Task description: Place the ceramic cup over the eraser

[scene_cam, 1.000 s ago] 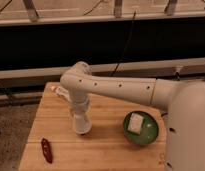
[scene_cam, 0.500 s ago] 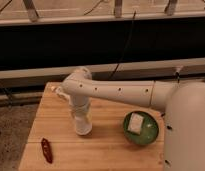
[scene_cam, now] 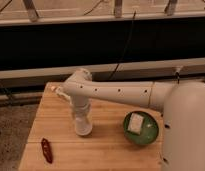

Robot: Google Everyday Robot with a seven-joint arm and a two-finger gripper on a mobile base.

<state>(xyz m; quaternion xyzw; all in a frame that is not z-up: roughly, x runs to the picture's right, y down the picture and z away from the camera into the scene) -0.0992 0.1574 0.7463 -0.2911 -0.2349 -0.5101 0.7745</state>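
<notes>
The white ceramic cup point(scene_cam: 84, 129) stands on the wooden table point(scene_cam: 108, 157) left of the middle. My gripper point(scene_cam: 82, 120) points straight down from the white arm point(scene_cam: 116, 92) and sits directly on top of the cup, in contact with its upper part. The black eraser is not in sight; it is hidden or out of view.
A green bowl point(scene_cam: 149, 137) holding a white block point(scene_cam: 136, 123) sits to the right of the cup. A red chili-shaped item point(scene_cam: 46, 150) lies near the table's front left corner. The robot's white body point(scene_cam: 186, 130) fills the right side. The table's left edge drops to the floor.
The arm and gripper have lowered slightly, and the cup beneath them now sits a little lower on the table. The bowl and the chili have not moved.
</notes>
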